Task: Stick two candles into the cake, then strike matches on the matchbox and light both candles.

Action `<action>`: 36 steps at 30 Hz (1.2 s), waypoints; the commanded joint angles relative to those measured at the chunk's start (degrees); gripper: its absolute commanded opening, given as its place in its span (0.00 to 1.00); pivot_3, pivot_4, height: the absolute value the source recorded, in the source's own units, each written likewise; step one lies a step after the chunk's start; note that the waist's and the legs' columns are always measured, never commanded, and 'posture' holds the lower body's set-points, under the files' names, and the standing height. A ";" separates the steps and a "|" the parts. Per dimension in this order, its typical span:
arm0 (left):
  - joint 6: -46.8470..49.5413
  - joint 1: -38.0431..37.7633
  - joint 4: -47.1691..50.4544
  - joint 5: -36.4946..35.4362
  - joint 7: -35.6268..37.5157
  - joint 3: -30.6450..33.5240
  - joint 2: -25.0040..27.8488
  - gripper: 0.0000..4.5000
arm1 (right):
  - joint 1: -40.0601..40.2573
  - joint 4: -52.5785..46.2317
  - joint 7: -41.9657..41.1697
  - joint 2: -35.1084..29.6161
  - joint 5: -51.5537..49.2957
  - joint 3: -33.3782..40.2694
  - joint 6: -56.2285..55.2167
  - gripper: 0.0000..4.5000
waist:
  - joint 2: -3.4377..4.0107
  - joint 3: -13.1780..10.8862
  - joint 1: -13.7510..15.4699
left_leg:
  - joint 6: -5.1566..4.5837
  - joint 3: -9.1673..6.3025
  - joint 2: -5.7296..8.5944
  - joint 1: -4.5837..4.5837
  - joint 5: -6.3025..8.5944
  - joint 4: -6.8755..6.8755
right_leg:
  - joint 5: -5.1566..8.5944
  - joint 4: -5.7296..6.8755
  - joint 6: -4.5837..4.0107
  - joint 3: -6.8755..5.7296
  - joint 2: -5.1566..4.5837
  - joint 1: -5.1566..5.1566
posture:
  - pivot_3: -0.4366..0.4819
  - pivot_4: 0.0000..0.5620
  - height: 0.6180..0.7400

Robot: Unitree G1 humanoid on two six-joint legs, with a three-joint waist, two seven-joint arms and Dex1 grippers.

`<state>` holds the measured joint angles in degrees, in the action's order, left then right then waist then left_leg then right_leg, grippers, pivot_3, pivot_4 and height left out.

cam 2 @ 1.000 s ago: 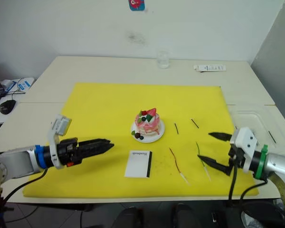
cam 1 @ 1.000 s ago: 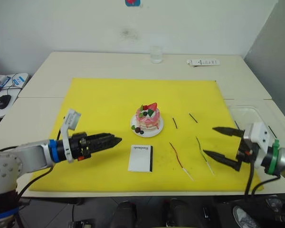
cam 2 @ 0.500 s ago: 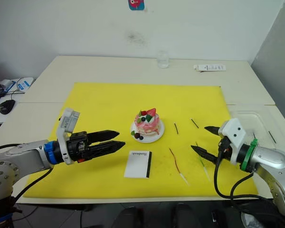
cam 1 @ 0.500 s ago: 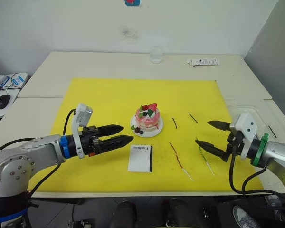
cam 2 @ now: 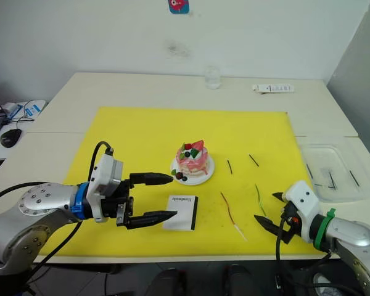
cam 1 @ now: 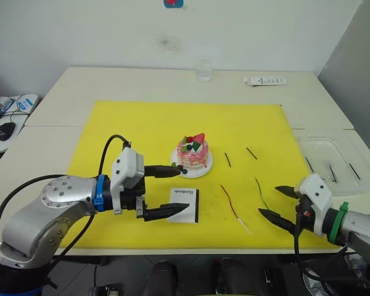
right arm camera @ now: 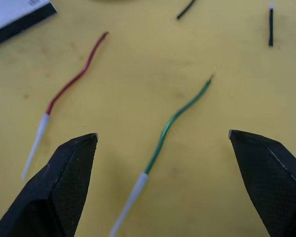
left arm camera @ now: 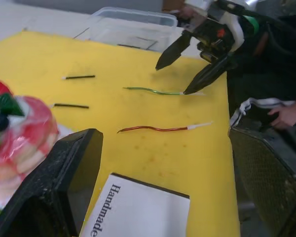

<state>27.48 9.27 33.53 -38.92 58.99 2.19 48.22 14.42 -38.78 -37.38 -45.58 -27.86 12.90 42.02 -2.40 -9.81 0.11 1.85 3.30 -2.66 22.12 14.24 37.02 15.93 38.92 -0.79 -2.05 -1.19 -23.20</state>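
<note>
Right gripper [cam 1: 280, 205] spread wide, empty, low over the yellow mat [cam 1: 142, 129]; green candle [right arm camera: 175, 118], thin, wavy, white-ended, lies between its fingers, maybe touching one tip. Red candle [cam 1: 230, 203] just beside. Left gripper [cam 1: 172, 192] also wide open, straddling matchbox [cam 1: 183, 205], white, black strip. Beyond: cake [cam 1: 192, 154] on plate, two dark matches [cam 1: 227, 160].

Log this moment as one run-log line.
left gripper: open, over matchbox beside cake | right gripper: open, at green candle | red candle, matches: on mat | candles not placed
</note>
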 commanded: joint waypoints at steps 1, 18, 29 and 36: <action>-11.27 2.07 -1.32 5.49 3.84 -2.65 -3.40 1.00 | 1.50 0.33 -0.67 -0.32 1.52 2.00 -2.72 0.99 | 0.00 0.00 -0.01 | 0.00 0.00 0.01 0.00 0.00 0.00 | 0.00 0.00 0.00 0.00 0.00 0.00 | 0.48 0.27 1.00; -14.84 4.08 -5.48 7.68 7.16 -5.82 -6.70 1.00 | -0.86 -3.00 3.92 3.23 0.78 -1.37 2.55 0.99 | 0.01 0.01 -0.20 | -0.01 -0.03 -0.04 0.02 0.00 0.00 | -0.01 -0.01 0.04 0.01 0.08 0.00 | 0.48 0.27 1.00; -14.48 3.84 -5.27 7.76 6.52 -5.35 -6.88 1.00 | -12.50 -5.32 10.31 3.97 -5.45 -1.86 21.10 0.99 | 0.01 0.01 -0.19 | -0.01 -0.06 -0.04 0.03 0.00 0.00 | -0.01 -0.01 0.04 -0.01 0.08 0.00 | 0.48 0.27 1.00; -14.50 3.28 -4.58 8.06 5.44 -5.27 -7.07 1.00 | -15.58 -4.02 13.81 4.53 -3.85 -5.47 23.77 0.99 | 0.01 0.01 -0.20 | -0.02 -0.05 -0.04 0.10 0.00 -0.01 | 0.00 -0.05 0.05 -0.01 0.08 -0.03 | 0.48 0.27 1.00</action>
<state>13.33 12.58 26.73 -30.25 64.84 -4.27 41.26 0.05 -42.31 -24.61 -41.17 -32.29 6.93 65.50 -2.38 -9.79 -0.10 1.83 3.25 -2.70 22.21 14.24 37.01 15.93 38.87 -0.74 -2.06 -1.11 -23.23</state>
